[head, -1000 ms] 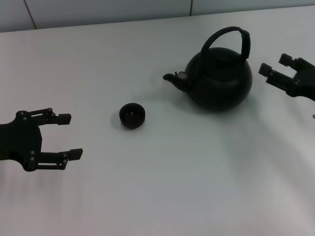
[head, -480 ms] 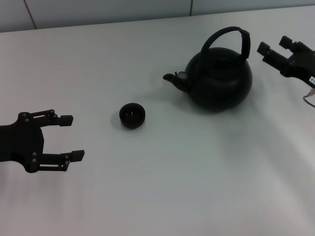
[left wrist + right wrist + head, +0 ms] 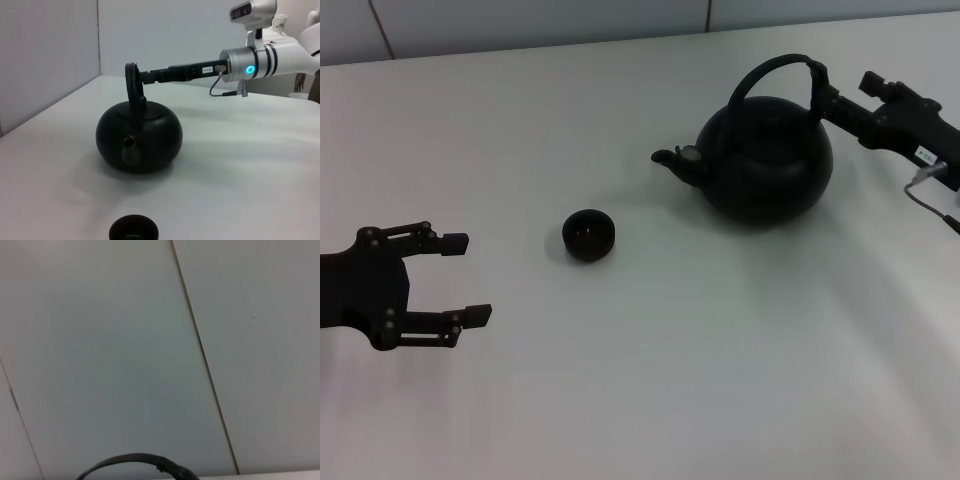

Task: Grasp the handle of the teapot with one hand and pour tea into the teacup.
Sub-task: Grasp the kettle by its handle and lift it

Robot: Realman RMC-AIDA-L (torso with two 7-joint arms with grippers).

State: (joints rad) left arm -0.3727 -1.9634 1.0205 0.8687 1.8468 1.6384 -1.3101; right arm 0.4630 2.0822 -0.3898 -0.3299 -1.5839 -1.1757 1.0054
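The black teapot (image 3: 765, 160) stands upright on the white table, its spout pointing toward the small black teacup (image 3: 588, 235) further left. The arched handle (image 3: 780, 66) rises over the lid. My right gripper (image 3: 848, 88) is open at the handle's sleeved side, and its near fingertip reaches the sleeve. In the left wrist view the right gripper (image 3: 146, 76) meets the handle (image 3: 132, 85) high above the teapot (image 3: 139, 135), with the teacup (image 3: 134, 229) in front. The right wrist view shows only the handle's arc (image 3: 135, 460). My left gripper (image 3: 467, 278) rests open, left of the cup.
The white table (image 3: 650, 380) stretches out in front of the pot and cup. A grey panelled wall (image 3: 540, 20) runs along the table's far edge. A thin cable (image 3: 932, 195) hangs below the right arm.
My right gripper has travelled left and slightly up, from beside the teapot's body to the handle's sleeve. The left gripper, teapot and teacup have stayed put.
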